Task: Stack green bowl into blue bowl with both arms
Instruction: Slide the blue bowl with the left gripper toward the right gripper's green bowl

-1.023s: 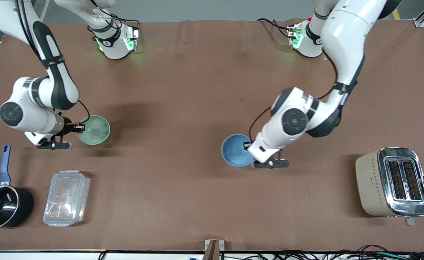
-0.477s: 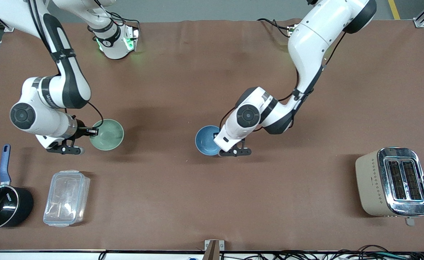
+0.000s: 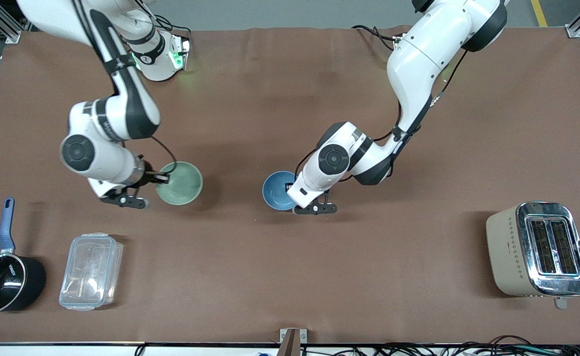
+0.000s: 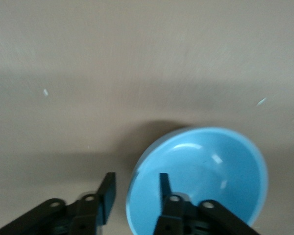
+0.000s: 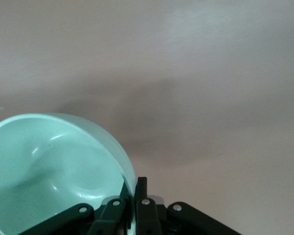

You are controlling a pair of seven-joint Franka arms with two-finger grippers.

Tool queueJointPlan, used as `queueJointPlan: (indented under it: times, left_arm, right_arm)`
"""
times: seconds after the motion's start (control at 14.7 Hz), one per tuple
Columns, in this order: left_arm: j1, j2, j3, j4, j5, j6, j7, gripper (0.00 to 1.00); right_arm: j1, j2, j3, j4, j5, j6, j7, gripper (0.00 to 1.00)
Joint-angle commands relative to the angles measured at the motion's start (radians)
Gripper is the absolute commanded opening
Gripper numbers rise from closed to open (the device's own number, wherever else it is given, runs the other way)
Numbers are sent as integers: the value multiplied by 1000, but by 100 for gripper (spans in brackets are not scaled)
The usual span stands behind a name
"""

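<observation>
From the front camera, the right gripper (image 3: 158, 176) pinched the rim of the green bowl (image 3: 180, 183) on the side turned away from the blue bowl (image 3: 278, 190), carrying it above the table (image 3: 290, 277). The left gripper (image 3: 291, 189) was letting go of the blue bowl at its rim, on the edge away from the green bowl, so the two bowls faced each other across a bare gap, well apart. Taking the blue bowl as the mark, the green bowl lay toward the right arm's end of the table from it, on roughly the same line across. I judge the coming move turned on that gap: the green bowl had to travel toward the blue one and end above it.

In the left wrist view, the left gripper (image 4: 135, 188) had one finger inside the blue bowl (image 4: 213, 171) and one outside, the rim between them. The outer finger stood clear of the wall, the gripper opening to let the bowl go.

In the right wrist view, the right gripper (image 5: 131, 192) was pressed close together on the green bowl's (image 5: 49, 166) thin rim, the bowl tipped up beside the fingers.
</observation>
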Motion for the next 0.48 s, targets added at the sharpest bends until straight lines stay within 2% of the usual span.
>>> queueJointPlan:
  times: [0.0, 0.2, 0.41]
  left_arm:
    - [45, -125, 32, 6, 27, -127, -15, 100]
    - [133, -243, 41, 23, 82, -261, 21, 100]
    - [203, -372, 41, 23, 130, -393, 34, 100]
  right_arm:
    - [111, -3, -9, 44, 25, -9, 151, 0]
    - [219, 8, -10, 93, 92, -2, 265, 0]
    - [305, 72, -10, 172, 102, 11, 384, 1]
